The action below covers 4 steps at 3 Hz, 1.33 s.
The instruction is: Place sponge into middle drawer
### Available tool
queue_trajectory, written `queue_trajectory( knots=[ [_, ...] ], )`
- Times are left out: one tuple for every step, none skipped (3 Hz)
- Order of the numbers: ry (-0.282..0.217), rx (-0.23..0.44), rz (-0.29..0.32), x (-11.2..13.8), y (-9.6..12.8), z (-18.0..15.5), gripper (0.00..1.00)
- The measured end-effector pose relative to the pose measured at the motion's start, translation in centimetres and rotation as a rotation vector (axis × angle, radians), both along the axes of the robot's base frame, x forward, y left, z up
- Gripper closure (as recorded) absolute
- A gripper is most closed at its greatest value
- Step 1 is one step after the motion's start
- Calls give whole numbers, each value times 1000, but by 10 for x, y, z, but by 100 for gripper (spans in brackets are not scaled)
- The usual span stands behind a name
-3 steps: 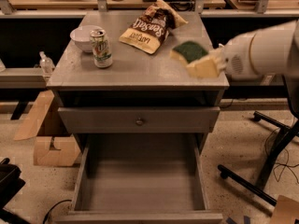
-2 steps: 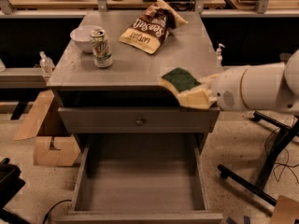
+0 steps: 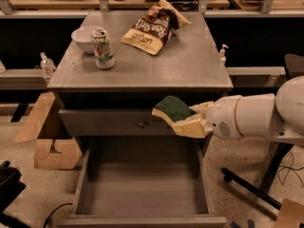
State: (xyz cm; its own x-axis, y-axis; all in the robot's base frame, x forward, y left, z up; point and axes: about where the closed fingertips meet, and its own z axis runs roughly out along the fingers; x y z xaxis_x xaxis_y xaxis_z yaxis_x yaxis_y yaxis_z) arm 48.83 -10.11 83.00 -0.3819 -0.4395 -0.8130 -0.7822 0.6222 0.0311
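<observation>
Gripping the sponge (image 3: 173, 109), the gripper (image 3: 191, 121) hangs in front of the grey cabinet, toward its right side. Its pale fingers (image 3: 192, 127) are clenched around the sponge's yellow foam, with the dark green layer facing up and pointing left. The white arm (image 3: 256, 115) reaches in from the right edge of the scene.

The sponge is in the air, level with the shut upper drawer front (image 3: 99, 122) and just right of its small round knob (image 3: 141, 124). It touches neither. Below it, the middle drawer (image 3: 142, 189) is pulled out toward the near side, its bare grey floor and side walls in view; the sponge is higher than the drawer and not inside it.

On the cabinet top (image 3: 180, 65) a drink can (image 3: 103, 49) stands upright at the left, just beside a white bowl (image 3: 81, 38) behind it. A brown snack bag (image 3: 153, 27) lies at the far middle, well apart from the can. A small pump bottle (image 3: 222, 55) stands past the right edge. A cardboard box (image 3: 52, 148) sits on the floor to the left.
</observation>
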Motion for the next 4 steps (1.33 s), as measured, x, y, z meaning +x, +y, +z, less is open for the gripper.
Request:
queue_trajectory(
  knots=[
    [38, 19, 18, -2, 10, -22, 100],
    [62, 47, 89, -10, 33, -99, 100],
    [53, 42, 140, -13, 48, -155, 100],
    [94, 44, 176, -15, 63, -217, 100]
  ],
)
